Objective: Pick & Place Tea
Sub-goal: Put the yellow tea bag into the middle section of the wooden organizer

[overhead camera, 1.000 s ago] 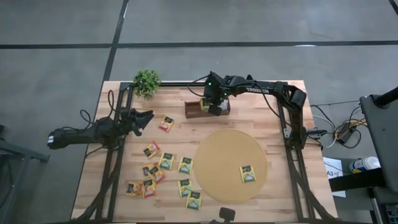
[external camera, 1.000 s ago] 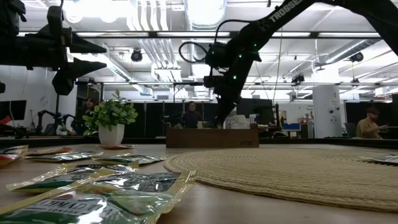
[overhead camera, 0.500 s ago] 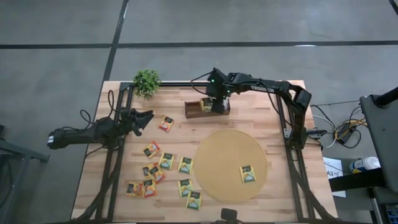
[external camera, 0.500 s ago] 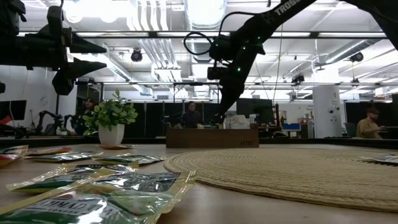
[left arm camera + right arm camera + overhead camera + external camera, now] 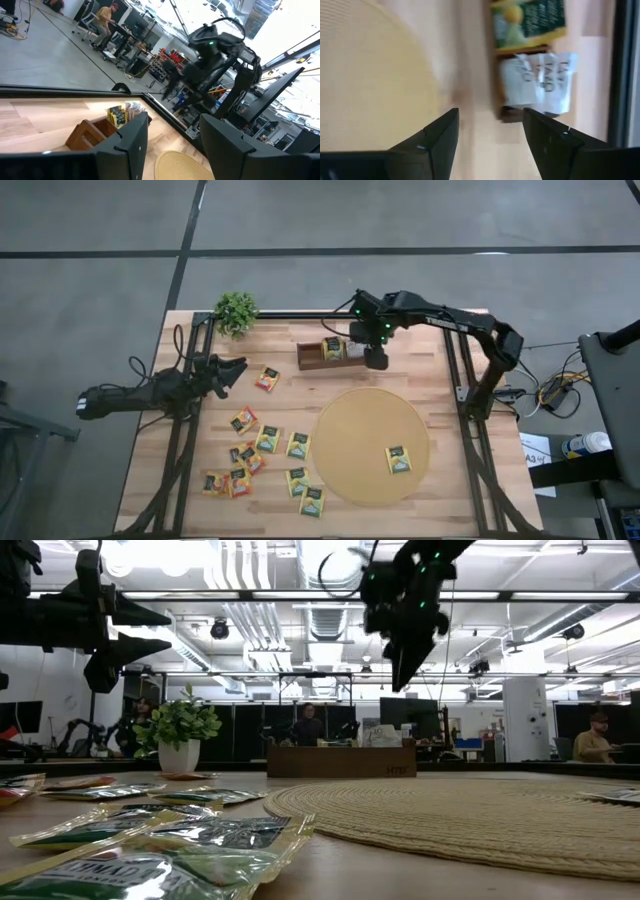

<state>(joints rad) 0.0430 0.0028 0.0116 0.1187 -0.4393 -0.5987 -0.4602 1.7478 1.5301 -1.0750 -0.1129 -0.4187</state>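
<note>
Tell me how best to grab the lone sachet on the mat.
The sachet lies flat on the mat with nothing beside it. Probably best for the right gripper, now open by the tray, to come straight down and pinch two opposite edges.

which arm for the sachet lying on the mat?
Probably right. The right gripper is open and empty beside the tray, near the mat holding that sachet. The left gripper waits across the table.
</note>
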